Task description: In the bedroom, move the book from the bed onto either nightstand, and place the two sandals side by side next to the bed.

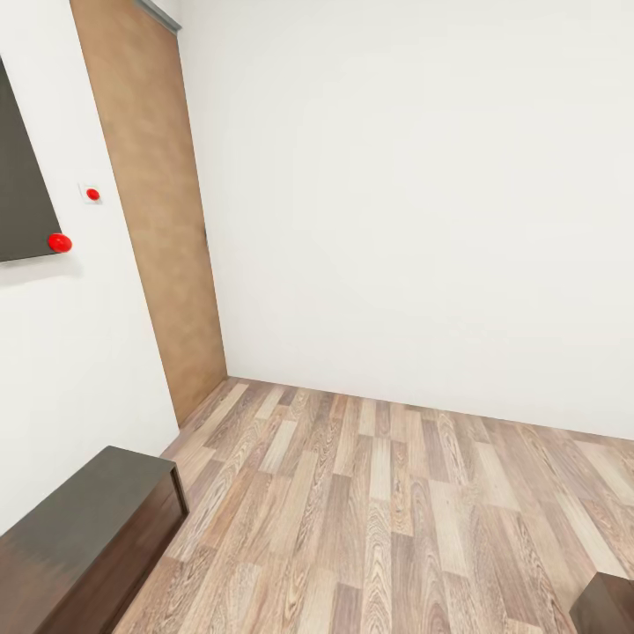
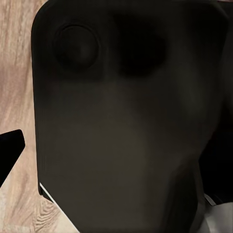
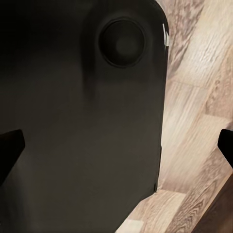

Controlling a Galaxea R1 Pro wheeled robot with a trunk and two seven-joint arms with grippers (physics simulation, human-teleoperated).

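You're facing a bare white corner over the plank floor (image 1: 379,511), dark wood bench (image 1: 88,528) at seven o'clock, tan door (image 1: 150,202) at eleven. Right gripper (image 3: 116,145) fingertips spread wide; left's, can't tell.

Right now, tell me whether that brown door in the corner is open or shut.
Shut, apparently: the brown door lies flat along the left wall, with no gap visible beside it.

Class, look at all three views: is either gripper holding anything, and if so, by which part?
Nothing is held. In the right wrist view the fingertips sit wide apart with nothing between them. Of the left gripper, one fingertip shows, with nothing on it.
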